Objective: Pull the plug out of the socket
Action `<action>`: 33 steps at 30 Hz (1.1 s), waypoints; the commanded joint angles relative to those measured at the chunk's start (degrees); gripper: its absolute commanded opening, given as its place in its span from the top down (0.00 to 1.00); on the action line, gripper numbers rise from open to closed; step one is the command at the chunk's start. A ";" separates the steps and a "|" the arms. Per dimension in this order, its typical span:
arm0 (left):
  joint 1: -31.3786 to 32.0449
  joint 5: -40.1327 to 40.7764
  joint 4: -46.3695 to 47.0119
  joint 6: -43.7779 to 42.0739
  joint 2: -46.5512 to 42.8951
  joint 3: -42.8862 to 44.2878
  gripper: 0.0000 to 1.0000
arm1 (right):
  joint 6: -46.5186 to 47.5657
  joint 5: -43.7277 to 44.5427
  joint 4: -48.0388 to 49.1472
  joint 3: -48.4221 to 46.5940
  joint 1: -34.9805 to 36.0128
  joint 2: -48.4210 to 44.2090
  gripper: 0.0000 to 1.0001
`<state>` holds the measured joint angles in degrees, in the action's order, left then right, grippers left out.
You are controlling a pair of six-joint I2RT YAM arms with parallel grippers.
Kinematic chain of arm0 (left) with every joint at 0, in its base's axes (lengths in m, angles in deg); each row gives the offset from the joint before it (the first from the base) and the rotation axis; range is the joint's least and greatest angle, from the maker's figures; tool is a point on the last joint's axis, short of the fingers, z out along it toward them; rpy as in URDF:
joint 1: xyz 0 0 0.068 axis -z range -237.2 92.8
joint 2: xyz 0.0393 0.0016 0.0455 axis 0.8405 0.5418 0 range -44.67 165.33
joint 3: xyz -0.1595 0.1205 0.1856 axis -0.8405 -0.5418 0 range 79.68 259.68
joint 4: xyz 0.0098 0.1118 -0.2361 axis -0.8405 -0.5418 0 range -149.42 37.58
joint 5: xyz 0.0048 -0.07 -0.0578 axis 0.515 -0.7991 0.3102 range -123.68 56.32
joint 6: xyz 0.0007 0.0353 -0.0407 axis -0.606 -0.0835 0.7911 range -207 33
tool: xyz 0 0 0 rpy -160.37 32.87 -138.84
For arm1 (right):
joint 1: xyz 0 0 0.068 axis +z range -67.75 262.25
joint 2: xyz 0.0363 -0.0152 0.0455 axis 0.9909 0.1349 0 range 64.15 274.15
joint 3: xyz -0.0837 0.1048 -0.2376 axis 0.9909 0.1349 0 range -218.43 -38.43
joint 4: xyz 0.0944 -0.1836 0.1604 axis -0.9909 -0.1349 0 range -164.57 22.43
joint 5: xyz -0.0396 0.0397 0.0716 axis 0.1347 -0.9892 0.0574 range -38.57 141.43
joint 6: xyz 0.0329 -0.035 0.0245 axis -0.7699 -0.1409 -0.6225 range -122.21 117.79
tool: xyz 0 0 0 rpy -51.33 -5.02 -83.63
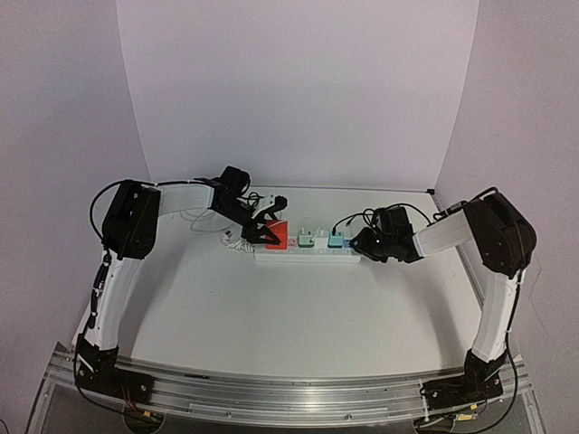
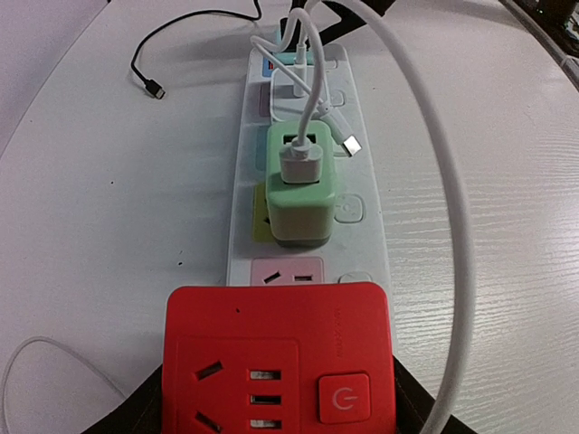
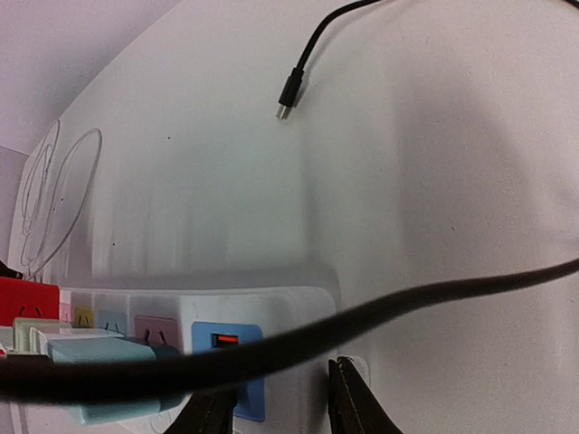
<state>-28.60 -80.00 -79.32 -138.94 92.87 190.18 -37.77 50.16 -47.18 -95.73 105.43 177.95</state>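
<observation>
The socket, a long white power strip (image 1: 308, 256), lies across the table's middle. My left gripper (image 1: 262, 228) is shut on a red cube plug (image 1: 277, 235) at the strip's left end. In the left wrist view the red plug (image 2: 278, 357) sits between my dark fingers (image 2: 134, 414), and the pink outlet (image 2: 287, 271) just beyond it is empty. A green plug (image 2: 300, 185) with a white USB cable stands in the outlet after that. My right gripper (image 1: 364, 246) clamps the strip's right end (image 3: 289, 312), with its fingers (image 3: 353, 402) on either side near the blue switch label (image 3: 226, 348).
A teal plug (image 1: 336, 240) stands near the strip's right end. A thick white cord (image 2: 443, 181) lies bunched at the strip's left end. A black cable (image 3: 380, 312) crosses the right wrist view, and its loose end (image 3: 288, 98) lies on the table. The back wall is close behind.
</observation>
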 commanded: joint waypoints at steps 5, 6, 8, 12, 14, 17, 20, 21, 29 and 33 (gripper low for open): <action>0.72 -1.95 4.19 3.68 -4.08 -0.67 1.00 | 0.66 -0.04 -1.42 -1.36 0.23 2.82 0.71; 0.71 -2.12 4.85 4.46 -4.28 -0.78 1.00 | 0.64 0.12 -1.45 -0.84 0.25 2.66 0.71; 0.72 -2.68 6.39 5.90 -4.86 -1.37 1.00 | 0.85 0.23 -1.50 -0.13 0.22 2.24 0.71; 0.67 -3.18 9.47 8.50 -5.86 -2.44 1.00 | 1.42 -0.15 -1.66 0.42 0.21 1.75 0.72; 0.69 -3.21 10.81 9.03 -6.07 -2.71 1.00 | 1.68 -0.20 -1.76 0.55 0.26 1.59 0.72; 0.68 -3.16 12.00 8.88 -6.39 -2.96 1.00 | 1.87 0.11 -1.88 0.85 0.23 1.21 0.72; 0.71 -3.19 11.85 6.83 -6.80 -3.11 1.00 | 2.07 0.55 -2.05 1.39 0.25 0.77 0.72; 0.72 -3.24 11.73 5.95 -7.03 -3.23 1.00 | 2.15 0.64 -2.12 1.50 0.23 0.64 0.72; 0.68 -4.53 10.65 3.14 -8.31 -3.00 1.00 | 2.80 0.81 -3.16 1.94 0.26 0.20 0.72; 0.70 -5.17 10.19 2.91 -8.35 -2.91 1.00 | 3.20 0.75 -3.69 1.68 0.29 -0.04 0.72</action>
<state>-28.42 -80.47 -72.95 -134.57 91.12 185.99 -36.03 51.20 -44.51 -95.47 105.17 178.67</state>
